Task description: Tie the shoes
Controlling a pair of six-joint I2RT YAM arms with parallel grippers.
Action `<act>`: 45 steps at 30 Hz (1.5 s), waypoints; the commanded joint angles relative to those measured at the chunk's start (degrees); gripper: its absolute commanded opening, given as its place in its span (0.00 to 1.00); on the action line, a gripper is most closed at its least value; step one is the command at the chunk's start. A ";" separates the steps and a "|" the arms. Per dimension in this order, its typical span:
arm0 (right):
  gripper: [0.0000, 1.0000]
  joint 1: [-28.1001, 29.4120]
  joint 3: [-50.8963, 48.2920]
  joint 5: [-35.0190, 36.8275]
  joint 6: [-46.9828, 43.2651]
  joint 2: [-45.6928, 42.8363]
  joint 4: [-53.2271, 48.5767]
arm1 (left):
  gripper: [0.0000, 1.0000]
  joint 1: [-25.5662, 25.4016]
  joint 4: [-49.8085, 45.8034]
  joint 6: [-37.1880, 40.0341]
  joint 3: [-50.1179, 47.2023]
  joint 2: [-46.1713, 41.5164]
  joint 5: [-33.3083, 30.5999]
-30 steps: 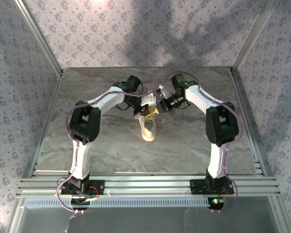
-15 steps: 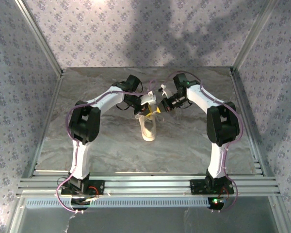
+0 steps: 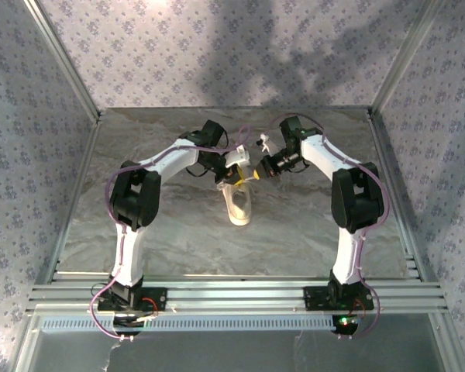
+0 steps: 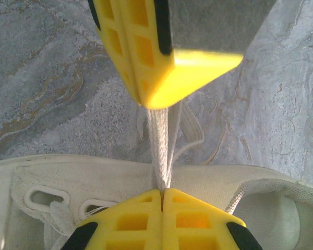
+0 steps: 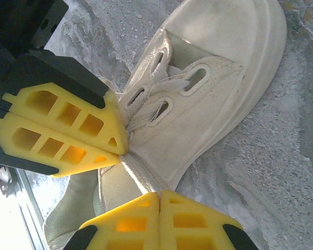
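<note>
The cream-white shoe [image 3: 239,205] lies mid-table, toe away from the arm bases. Both grippers meet over its laced part. In the left wrist view my left gripper [image 4: 162,190] is shut on a white lace [image 4: 161,146], which runs taut over the shoe's collar [image 4: 94,177] up to the right gripper's yellow fingers [image 4: 146,57]. In the right wrist view my right gripper [image 5: 160,194] is shut on a lace strand [image 5: 138,174] just beside the shoe's side [image 5: 219,88]. The left gripper's fingers [image 5: 68,130] are clear of the eyelets. From above, the left gripper [image 3: 239,178] and right gripper [image 3: 254,175] nearly touch.
The grey marbled table [image 3: 178,232] is bounded by aluminium rails at the front [image 3: 232,294] and by patterned walls [image 3: 31,155] at the left, right and back. Open tabletop lies on both sides of the shoe.
The right gripper has drawn slightly to the right, away from the left one, with the lace tighter between them. The shoe and left arm have barely moved.
</note>
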 commanded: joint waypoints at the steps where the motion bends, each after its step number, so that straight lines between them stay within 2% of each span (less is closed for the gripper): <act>1: 0.00 -2.79 -0.80 4.30 0.36 -1.15 -1.56 | 0.10 1.78 -4.44 -0.40 -2.32 -0.24 -2.78; 12: 0.00 -2.78 -1.01 1.63 0.77 -1.38 -0.35 | 0.13 1.96 -3.39 -1.25 -3.02 -0.91 -2.87; 13: 0.03 -2.77 -1.57 0.78 0.96 -1.60 0.40 | 0.14 1.99 -3.25 -1.39 -3.08 -0.95 -2.55; 16: 0.22 -2.79 -2.87 -0.62 2.92 -2.11 2.62 | 0.24 1.96 -2.82 -1.77 -3.14 -1.20 -2.04; 21: 0.31 -2.79 -4.78 0.35 3.92 -3.37 4.53 | 0.39 2.05 -0.75 -2.70 -4.11 -4.34 -1.40; 22: 0.33 -2.84 -5.07 1.08 4.17 -3.73 4.90 | 0.51 2.18 -0.31 -3.08 -4.59 -5.39 -1.31; 23: 0.35 -2.85 -5.40 1.84 4.53 -4.15 5.41 | 0.98 2.43 0.53 -3.48 -4.84 -6.44 -1.14; 29: 0.37 -3.08 -7.58 6.25 6.65 -6.80 8.81 | 0.99 4.88 6.83 -7.41 -9.01 -13.68 0.10; 33: 0.38 -2.79 -9.44 6.63 6.18 -8.56 10.72 | 0.99 6.35 12.12 -10.47 -14.31 -19.39 -2.25; 41: 0.43 -2.51 -15.53 8.11 7.46 -12.99 16.02 | 0.99 8.13 24.67 -17.46 -28.20 -34.26 -19.34; 45: 0.43 -2.03 -19.14 7.48 7.26 -15.96 19.03 | 0.99 10.16 27.73 -21.44 -34.05 -40.27 -23.91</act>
